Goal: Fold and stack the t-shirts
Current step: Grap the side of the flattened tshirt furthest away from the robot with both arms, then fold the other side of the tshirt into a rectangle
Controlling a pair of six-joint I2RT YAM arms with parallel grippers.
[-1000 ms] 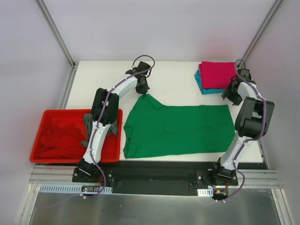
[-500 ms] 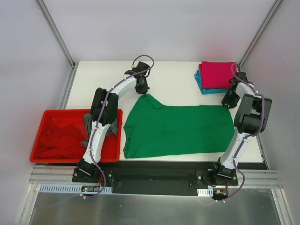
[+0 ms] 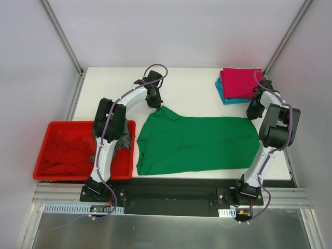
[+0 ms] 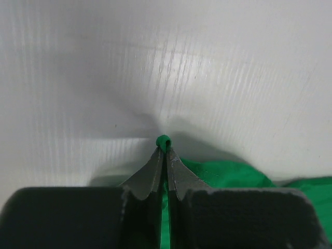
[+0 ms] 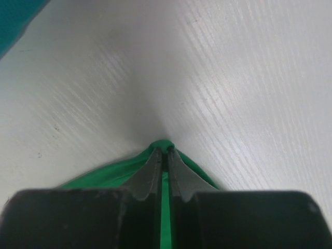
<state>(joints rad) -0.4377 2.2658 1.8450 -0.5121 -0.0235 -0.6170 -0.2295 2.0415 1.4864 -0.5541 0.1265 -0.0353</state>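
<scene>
A bright green t-shirt (image 3: 197, 142) lies spread across the middle of the table. My left gripper (image 3: 157, 105) pinches its far left corner; green cloth (image 4: 164, 141) pokes out between the closed fingertips. At the far right corner my right gripper (image 3: 252, 115) is shut on the same shirt, with green fabric (image 5: 164, 146) clamped at the tips. A folded magenta-pink t-shirt (image 3: 239, 82) rests on a folded teal t-shirt (image 3: 228, 98) at the back right. Red cloth (image 3: 65, 153) and a dark grey t-shirt (image 3: 120, 141) lie in the tray.
The rigid red plastic tray (image 3: 49, 175) sits on the table's front left corner. White enclosure walls and metal posts (image 3: 62, 36) bound the back. The teal fold (image 5: 15, 23) shows at the upper left of the right wrist view.
My right gripper came down onto the green shirt's far right corner and closed on it. The left arm shifted slightly left, still holding its corner.
</scene>
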